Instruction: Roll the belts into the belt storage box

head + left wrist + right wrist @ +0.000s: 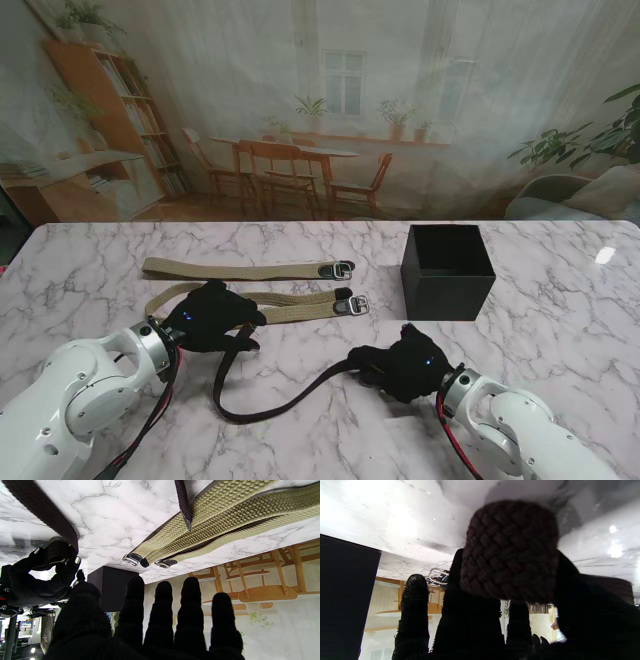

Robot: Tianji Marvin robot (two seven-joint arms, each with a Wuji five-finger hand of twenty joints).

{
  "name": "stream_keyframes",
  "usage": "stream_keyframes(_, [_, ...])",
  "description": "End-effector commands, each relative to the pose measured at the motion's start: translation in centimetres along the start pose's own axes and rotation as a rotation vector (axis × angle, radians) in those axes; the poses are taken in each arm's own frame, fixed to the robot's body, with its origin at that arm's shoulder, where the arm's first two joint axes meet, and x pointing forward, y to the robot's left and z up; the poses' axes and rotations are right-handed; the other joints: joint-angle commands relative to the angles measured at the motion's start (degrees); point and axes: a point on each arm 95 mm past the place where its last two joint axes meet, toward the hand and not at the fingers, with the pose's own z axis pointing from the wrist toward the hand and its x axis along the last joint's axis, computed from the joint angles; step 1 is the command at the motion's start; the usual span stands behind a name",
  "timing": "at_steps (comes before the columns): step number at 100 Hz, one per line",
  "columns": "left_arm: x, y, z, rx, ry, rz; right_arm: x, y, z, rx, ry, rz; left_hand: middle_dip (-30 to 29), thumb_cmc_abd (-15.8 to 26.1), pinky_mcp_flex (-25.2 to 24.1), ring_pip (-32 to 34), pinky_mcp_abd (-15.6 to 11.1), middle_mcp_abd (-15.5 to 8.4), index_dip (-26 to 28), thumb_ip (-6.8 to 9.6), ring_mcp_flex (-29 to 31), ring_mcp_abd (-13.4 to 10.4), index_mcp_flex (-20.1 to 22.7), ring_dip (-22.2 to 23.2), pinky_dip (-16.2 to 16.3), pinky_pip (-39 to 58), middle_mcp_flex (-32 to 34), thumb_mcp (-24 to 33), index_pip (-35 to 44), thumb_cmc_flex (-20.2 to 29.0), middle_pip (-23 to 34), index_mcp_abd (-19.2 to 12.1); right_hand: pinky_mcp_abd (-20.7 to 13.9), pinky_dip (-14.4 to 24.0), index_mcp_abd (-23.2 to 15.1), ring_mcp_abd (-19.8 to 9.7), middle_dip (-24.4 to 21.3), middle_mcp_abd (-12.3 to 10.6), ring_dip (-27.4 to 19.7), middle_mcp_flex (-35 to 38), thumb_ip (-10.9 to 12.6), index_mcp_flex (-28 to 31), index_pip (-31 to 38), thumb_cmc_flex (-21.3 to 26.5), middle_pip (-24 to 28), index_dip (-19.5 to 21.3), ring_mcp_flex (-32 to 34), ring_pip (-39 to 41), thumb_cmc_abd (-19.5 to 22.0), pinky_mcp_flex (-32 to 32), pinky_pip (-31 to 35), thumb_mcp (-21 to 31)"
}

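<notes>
Right hand, lower centre-right of the stand view, is closed on one end of the dark brown belt; its wrist cam shows the woven end pinched against the fingers. Left hand sits left of centre, fingers straight and spread, holding nothing, palm over the near tan belt. Can't tell if it touches. Second tan belt lies behind it, black storage box upper right.

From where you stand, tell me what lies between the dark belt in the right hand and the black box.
Nothing visible. The right hand holds one end of the dark belt, and only bare marble table lies between it and the black box. The two tan belts lie to the box's left, off that path.
</notes>
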Motion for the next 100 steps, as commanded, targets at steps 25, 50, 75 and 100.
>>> stream_keyframes(25, [0.1,0.3,0.0,-0.016,-0.002,-0.002,0.2,-0.4,0.3,0.0,-0.003,0.074,0.5,2.3,-1.0,-0.6,2.5,0.6,0.5,0.9,0.8,0.8,1.5,0.6,0.4,-1.3,0.5,-0.7,0.5,1.0,0.5,0.8,1.6,1.6,-14.4,0.0,1.4,-2.7,3.4,7.8,7.9,5.7,1.8,7.3,8.5,-2.6,9.8,6.4,12.3,3.8,2.9,3.5])
stream_keyframes(50, [0.1,0.4,0.0,-0.015,-0.002,-0.003,0.2,-0.2,0.3,0.024,0.014,0.077,0.5,2.3,-1.0,-0.6,2.4,0.6,0.5,0.91,0.8,0.8,1.5,0.6,0.4,-1.3,0.6,-0.7,0.5,1.0,0.5,0.9,0.5,0.9,-11.3,-2.0,-1.9,-4.4,1.9,6.3,0.8,30.1,11.6,7.3,-2.8,-5.9,4.6,1.6,7.9,-0.5,-0.3,0.5])
stream_keyframes(75, [0.0,0.4,-0.1,-0.014,0.0,-0.002,0.4,0.6,0.1,0.091,0.05,0.083,0.5,2.3,-1.1,-0.6,2.5,0.6,0.5,0.9,0.8,0.9,1.5,0.6,0.4,-1.4,0.5,-0.7,0.5,0.9,0.5,0.8,-2.0,1.3,9.4,-3.0,-6.9,-5.1,-0.8,-1.4,8.8,31.3,6.0,-13.6,-11.1,6.3,-1.3,-1.6,10.8,-3.3,-0.5,-5.5])
stream_keyframes(100, [0.0,0.5,-0.1,-0.012,-0.003,-0.002,0.9,2.9,-0.6,0.259,0.119,0.114,0.5,2.4,-1.0,-0.6,2.5,0.6,0.5,0.89,0.8,0.8,1.4,0.6,0.4,-1.4,0.5,-0.8,0.5,0.8,0.5,0.8,-4.4,0.1,21.7,0.7,-12.9,3.0,-4.6,-12.8,12.5,21.3,-3.5,-10.9,-17.0,4.4,-9.6,-6.0,9.2,-6.5,-3.5,4.1])
